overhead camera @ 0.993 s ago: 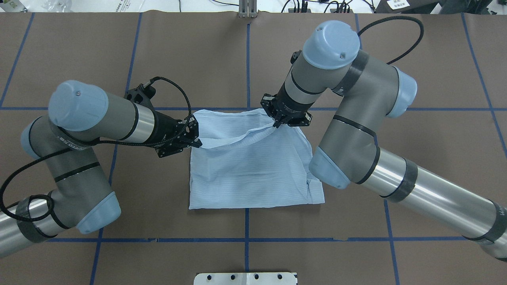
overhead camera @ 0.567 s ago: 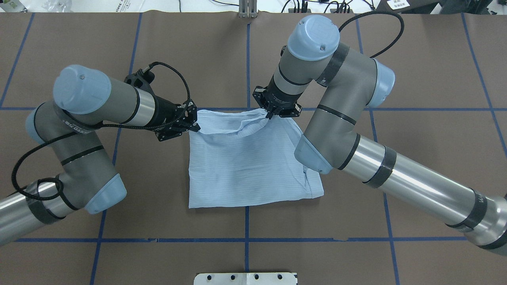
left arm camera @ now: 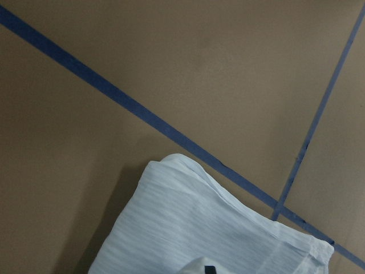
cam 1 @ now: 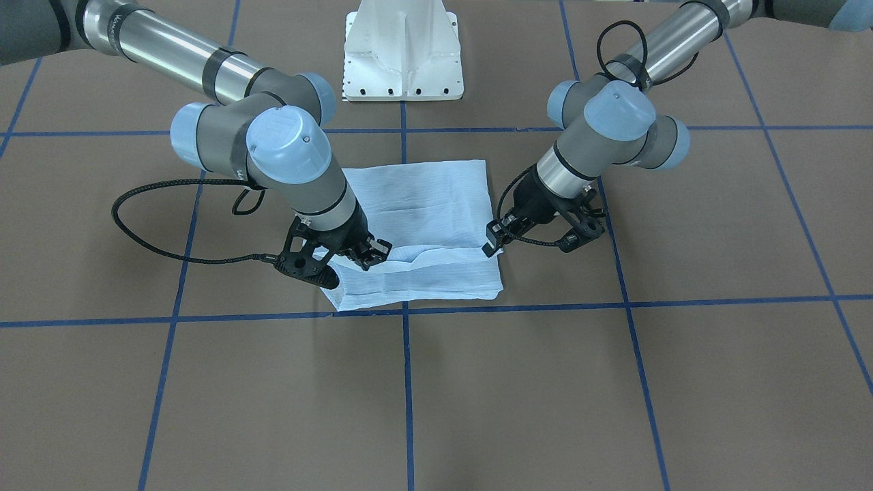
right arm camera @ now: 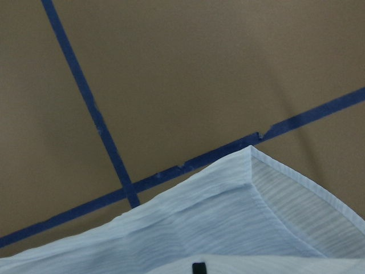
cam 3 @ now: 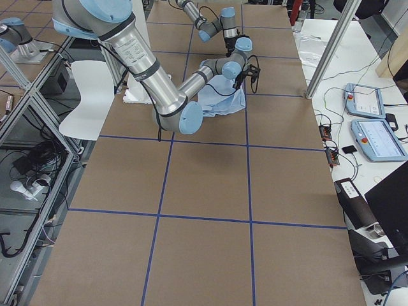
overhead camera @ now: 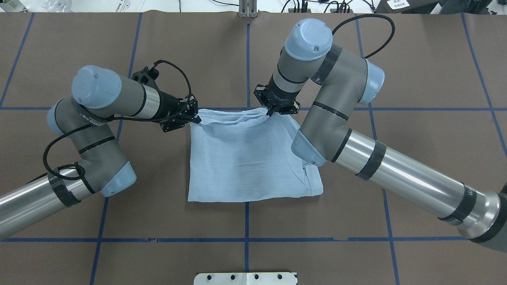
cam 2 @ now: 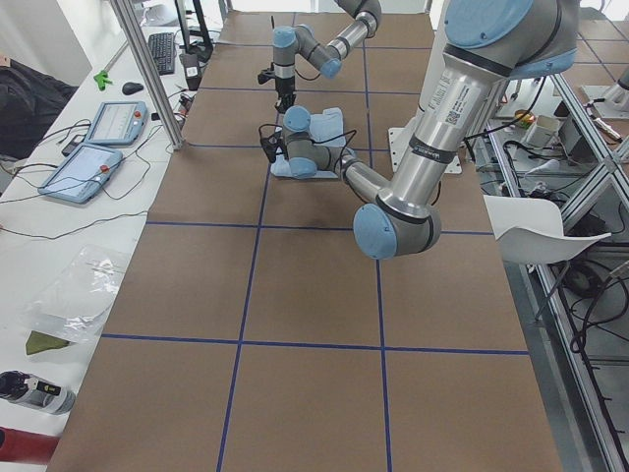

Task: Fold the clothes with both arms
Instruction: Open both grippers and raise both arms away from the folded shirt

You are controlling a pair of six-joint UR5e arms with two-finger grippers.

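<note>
Brown table is crossed by blue tape lines; light-blue shirt is laid folded near middle; white pedestal base is set at one edge.

Grey jointed left arm, matching right arm, light-blue joint caps, polished silver tubes (black-banded), small white lettering.

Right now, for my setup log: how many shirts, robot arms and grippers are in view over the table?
Shirts: 1, the blue shirt
Arms: 2, the left arm and the right arm
Grippers: 2, the left gripper and the right gripper
Total: 5
</note>
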